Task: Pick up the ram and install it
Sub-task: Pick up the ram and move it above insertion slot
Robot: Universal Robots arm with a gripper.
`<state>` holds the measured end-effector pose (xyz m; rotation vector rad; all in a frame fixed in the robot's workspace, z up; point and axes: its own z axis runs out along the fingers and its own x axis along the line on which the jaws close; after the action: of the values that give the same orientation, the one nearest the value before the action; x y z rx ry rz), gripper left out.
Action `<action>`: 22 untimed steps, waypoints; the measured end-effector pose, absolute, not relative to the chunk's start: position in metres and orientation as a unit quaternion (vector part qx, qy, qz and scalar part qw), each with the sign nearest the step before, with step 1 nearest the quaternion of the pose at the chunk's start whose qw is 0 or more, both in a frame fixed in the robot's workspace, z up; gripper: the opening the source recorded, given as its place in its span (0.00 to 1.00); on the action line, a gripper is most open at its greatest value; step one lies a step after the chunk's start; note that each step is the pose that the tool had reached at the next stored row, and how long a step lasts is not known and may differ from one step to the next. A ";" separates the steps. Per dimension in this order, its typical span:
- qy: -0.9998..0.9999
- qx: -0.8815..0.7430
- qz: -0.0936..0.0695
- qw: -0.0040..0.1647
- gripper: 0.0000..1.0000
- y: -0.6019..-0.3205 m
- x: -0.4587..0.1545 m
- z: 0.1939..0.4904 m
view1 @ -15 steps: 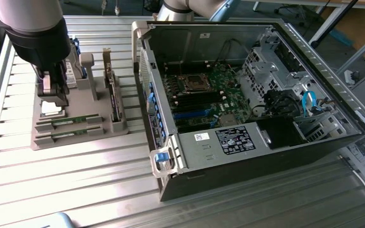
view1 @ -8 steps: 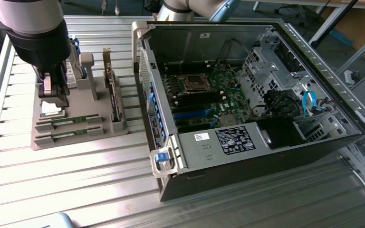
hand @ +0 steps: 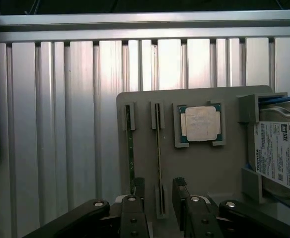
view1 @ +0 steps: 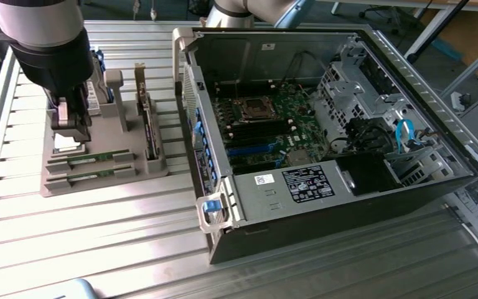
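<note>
Open hand (hand: 158, 192) flanking ram (hand: 158, 141), hard drive (hand: 280, 153) label print illegible

We see an arm (view1: 35, 22) built as a thick round tube, pale silver-grey on its upper length, with a matte black sleeve (view1: 52, 62) wrapped around the part below. Another stretch of the same arm, a joint (view1: 251, 9) at the top of the exterior view, has the same silver-grey shell with a duller blue-grey piece beside it. Under the black sleeve we find the tool (view1: 71, 128), with pale grey metal plates on a dark body. In the wrist view its fingers (hand: 136, 191) are black, flat-sided bars carried on black angled links (hand: 70, 220). Round silver pins (hand: 99, 204) cap the pivots, and small dark screw holes (hand: 133, 220) dot the bars.
</note>
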<state>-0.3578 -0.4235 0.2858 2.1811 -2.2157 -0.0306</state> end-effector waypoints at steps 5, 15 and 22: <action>-0.713 0.701 -0.010 0.016 0.36 -0.423 -0.358 0.283; -0.713 0.701 -0.010 0.016 0.36 -0.423 -0.358 0.278; -0.713 0.701 -0.010 0.016 0.36 -0.423 -0.358 0.275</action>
<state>-0.3578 -0.4235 0.2747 2.1811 -2.2157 -0.0306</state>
